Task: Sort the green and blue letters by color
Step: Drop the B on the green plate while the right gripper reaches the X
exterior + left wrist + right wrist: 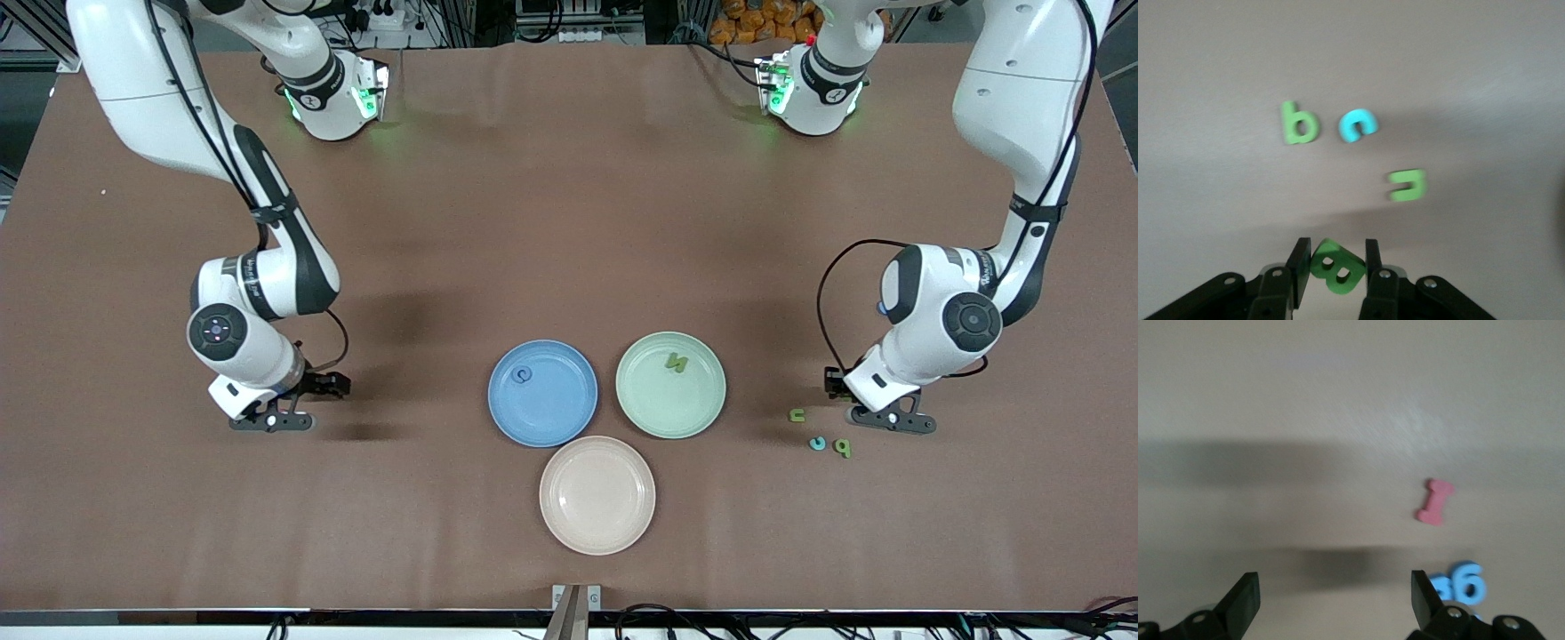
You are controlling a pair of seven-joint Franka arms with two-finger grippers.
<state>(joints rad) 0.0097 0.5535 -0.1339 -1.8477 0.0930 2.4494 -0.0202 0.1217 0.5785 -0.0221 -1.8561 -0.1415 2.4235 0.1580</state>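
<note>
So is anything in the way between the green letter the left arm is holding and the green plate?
Nothing visible. The left end effector grips a green B, and only bare table lies between it and the green plate. The loose letters sit nearer the front camera.

The front view is evenly and fairly brightly lit from above. The brown tabletop [569, 222] shows soft, diffuse shadows beneath each arm and a faint dark patch near its middle. Green indicator lights glow at both arm bases along the tabletop's edge by the robots, tinting the cloth just beside them. The three plates carry mild sheen, no hard glare. In the left wrist view the colours look washed and pale; the green n [1407, 185] is smeared by motion blur, and the other letters are soft. The right wrist view is hazy, with a broad dark shadow band and a pale bright patch on the cloth.
</note>
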